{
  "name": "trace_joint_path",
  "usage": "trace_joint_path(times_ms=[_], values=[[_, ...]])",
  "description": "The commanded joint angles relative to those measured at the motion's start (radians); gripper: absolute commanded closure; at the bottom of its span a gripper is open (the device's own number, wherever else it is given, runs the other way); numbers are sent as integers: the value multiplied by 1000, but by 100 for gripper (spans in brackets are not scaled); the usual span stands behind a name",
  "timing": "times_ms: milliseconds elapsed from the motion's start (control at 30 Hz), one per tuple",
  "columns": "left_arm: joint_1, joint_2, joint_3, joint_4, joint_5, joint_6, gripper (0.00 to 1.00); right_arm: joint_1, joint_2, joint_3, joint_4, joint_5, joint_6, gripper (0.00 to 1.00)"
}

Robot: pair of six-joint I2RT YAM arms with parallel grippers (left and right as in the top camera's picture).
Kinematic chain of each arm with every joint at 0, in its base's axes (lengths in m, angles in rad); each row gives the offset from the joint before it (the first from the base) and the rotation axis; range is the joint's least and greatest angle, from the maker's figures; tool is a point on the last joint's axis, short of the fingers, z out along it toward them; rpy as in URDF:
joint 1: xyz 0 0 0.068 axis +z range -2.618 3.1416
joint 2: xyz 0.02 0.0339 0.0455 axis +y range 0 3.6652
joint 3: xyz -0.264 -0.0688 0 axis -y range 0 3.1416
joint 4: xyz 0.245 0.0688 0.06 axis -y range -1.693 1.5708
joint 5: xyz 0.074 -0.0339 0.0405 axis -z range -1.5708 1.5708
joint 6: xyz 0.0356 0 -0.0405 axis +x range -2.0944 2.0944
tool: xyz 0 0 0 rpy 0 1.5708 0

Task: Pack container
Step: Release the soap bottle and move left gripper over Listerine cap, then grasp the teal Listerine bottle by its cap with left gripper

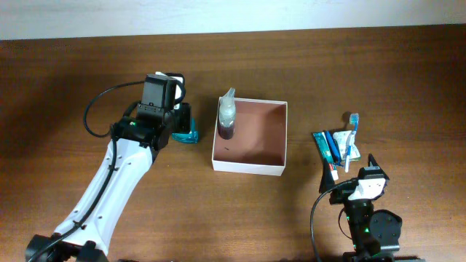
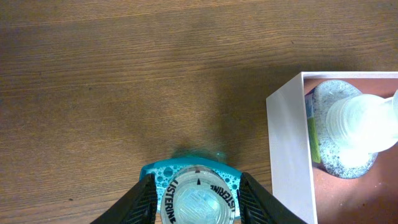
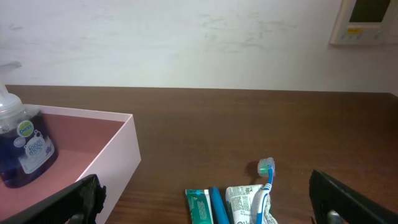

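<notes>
The container (image 1: pixel 247 167), a white-walled square box with a reddish-brown inside, sits mid-table and shows in the left wrist view (image 2: pixel 289 155) and the right wrist view (image 3: pixel 118 155). A pump soap bottle (image 1: pixel 227 120) with dark liquid stands in its left corner (image 2: pixel 357 124) (image 3: pixel 22 146). My left gripper (image 1: pixel 180 124) is closed around a teal Listerine mouthwash bottle (image 2: pixel 198 199) just left of the box; the bottle also shows overhead (image 1: pixel 187 136). My right gripper (image 1: pixel 349 169) is wide open and empty (image 3: pixel 211 205), just in front of the toothpaste items.
Right of the box lie a green toothpaste box (image 1: pixel 325 145) (image 3: pixel 200 208), a crumpled white packet and a blue toothbrush (image 1: pixel 352 138) (image 3: pixel 264 186). A white wall runs along the table's far edge (image 3: pixel 186 50).
</notes>
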Motion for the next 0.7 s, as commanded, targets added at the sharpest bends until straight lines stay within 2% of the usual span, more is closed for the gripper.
trace_joint_path(times_ms=[0, 533, 667], values=[[3, 11, 3, 7, -8, 2, 59, -8, -8, -5, -5, 5, -6, 2], [3, 11, 3, 20, -8, 2, 64, -8, -8, -5, -5, 5, -6, 2], [3, 11, 3, 21, -8, 2, 70, -8, -8, -5, -5, 5, -6, 2]])
